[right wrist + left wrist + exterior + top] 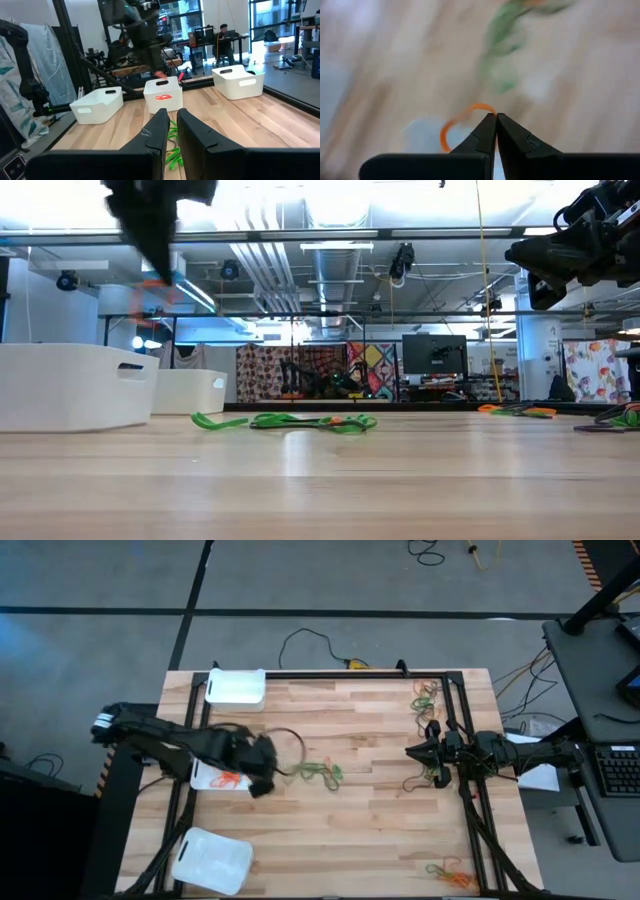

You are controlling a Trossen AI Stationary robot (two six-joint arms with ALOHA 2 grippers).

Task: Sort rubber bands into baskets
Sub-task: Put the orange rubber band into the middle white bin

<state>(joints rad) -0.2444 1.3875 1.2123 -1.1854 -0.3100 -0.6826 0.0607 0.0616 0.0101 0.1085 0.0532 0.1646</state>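
Observation:
My left gripper (262,783) hangs above the table beside the middle basket (205,778), shut on an orange rubber band (465,114). That basket holds orange bands (230,779). A second white basket (237,687) stands at the far edge and a third (212,860) at the near edge. A loose heap of green and orange rubber bands (322,772) lies on the wood just right of my left gripper. My right gripper (412,752) waits level at the table's right side, shut with nothing between its fingers (165,122). My left gripper pinches the orange band at one spot of its loop (487,112), between the free ends of its two fingers. The fingers slant steeply down from above. The rest of the loop curves out to one side of the fingertips, lifted clear of the table.
More heaps of bands lie at the far right (428,695), under the right gripper (437,776) and at the near right corner (450,873). A black cable loop (290,740) lies near the left gripper. Bare wood spreads between the middle heap and the right arm.

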